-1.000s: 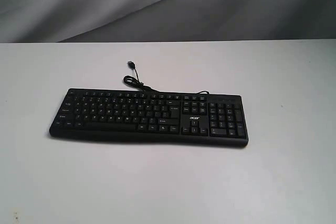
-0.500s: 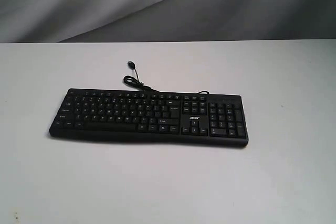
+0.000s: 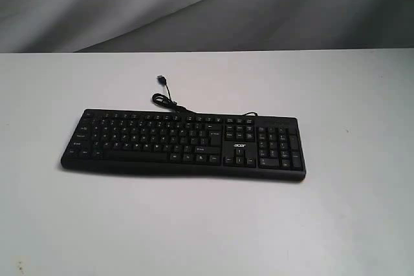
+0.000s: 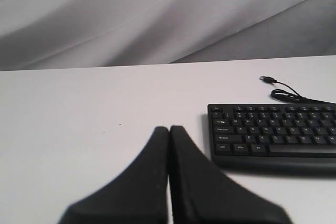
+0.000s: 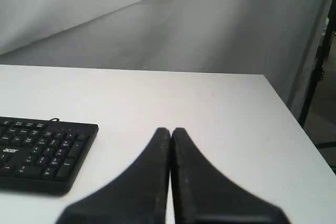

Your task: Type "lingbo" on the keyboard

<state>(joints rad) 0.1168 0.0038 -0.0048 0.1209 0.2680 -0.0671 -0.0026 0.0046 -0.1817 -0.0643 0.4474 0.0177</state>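
The long black keyboard lies on the white table in the exterior view, number pad to the right, its thin black cable curling behind it. Neither arm shows in that view. In the left wrist view my left gripper is shut with nothing in it, off the keyboard's Ctrl-key end. In the right wrist view my right gripper is also shut and empty, off the number-pad end of the keyboard. Both sets of fingertips are apart from the keyboard.
A grey cloth backdrop hangs behind the table. The table's side edge shows in the right wrist view, with a dark stand beyond it.
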